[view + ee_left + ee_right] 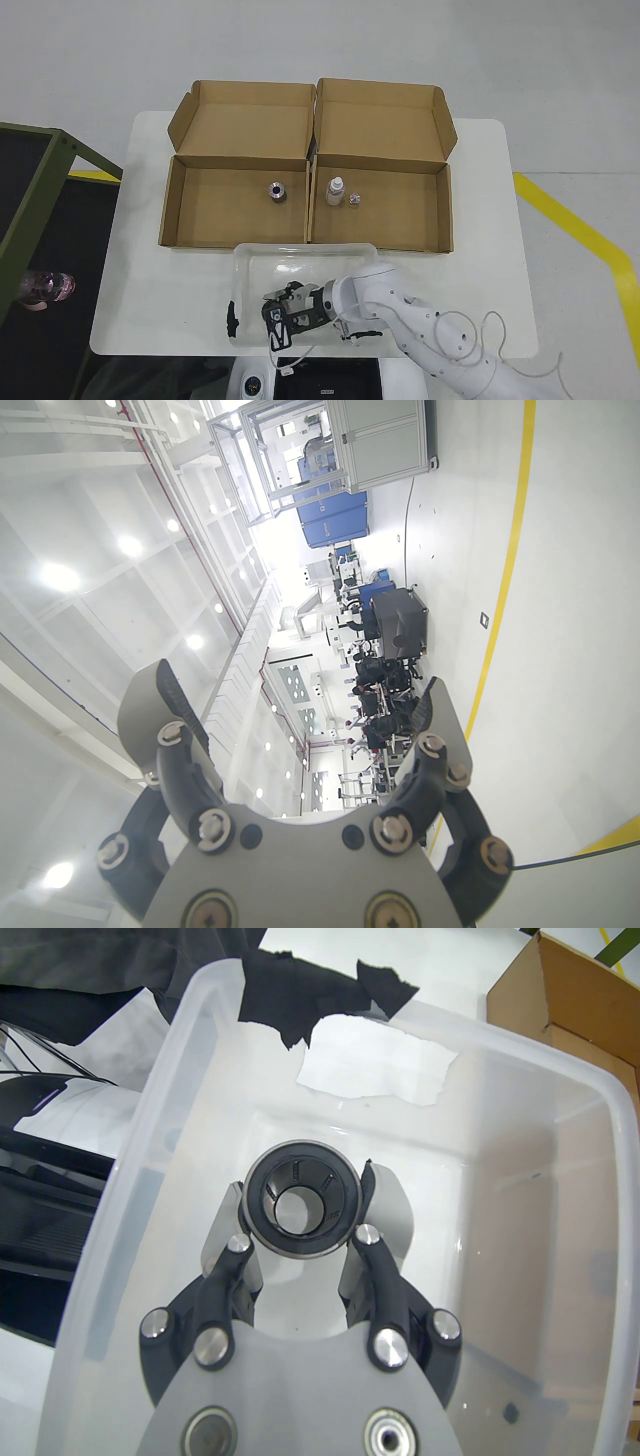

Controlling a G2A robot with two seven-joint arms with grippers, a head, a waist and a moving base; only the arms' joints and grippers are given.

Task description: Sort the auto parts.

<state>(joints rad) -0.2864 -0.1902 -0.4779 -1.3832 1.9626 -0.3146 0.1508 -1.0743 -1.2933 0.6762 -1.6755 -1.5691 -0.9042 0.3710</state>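
Right gripper (301,1202) clamped on a black bearing (302,1248)
Bearing sits between both fingers (395,1210), bore toward the wrist, inside the clear bin (575,1062) on the counter (170,300); left gripper (297,695) gapes, holding nothing.

White table (490,285); yellow floor line (577,227); green-framed cart (92,158) beside table.

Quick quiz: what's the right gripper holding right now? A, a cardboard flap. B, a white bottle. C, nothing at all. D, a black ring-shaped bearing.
D: the right wrist view shows the right gripper shut on the bearing, one finger on each side of it, inside the clear bin.
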